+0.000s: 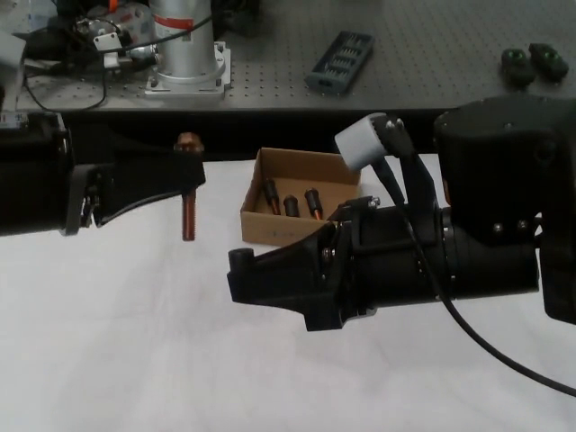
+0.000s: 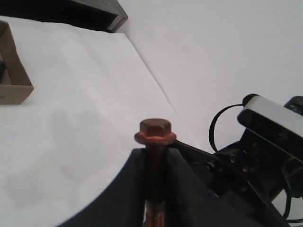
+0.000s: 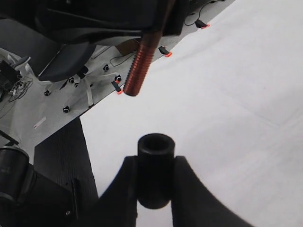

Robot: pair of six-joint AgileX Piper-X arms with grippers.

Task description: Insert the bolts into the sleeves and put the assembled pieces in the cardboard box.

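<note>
- Inside the left gripper (image 2: 154, 163), a copper bolt (image 2: 155, 133) is sitting clamped, head up; its lower shank is running off the frame edge.
- The right gripper (image 3: 155, 187) is pinching a black sleeve (image 3: 155, 158), open bore showing and lower end hiding in the grip.
- The bolt's threaded tip is hanging near the sleeve, apart from it.
- Beyond both, a cardboard box (image 1: 270, 225) is resting on a white sheet (image 1: 135, 342), holding three dark pieces (image 1: 291, 205); the right arm is covering its near corner.
</note>
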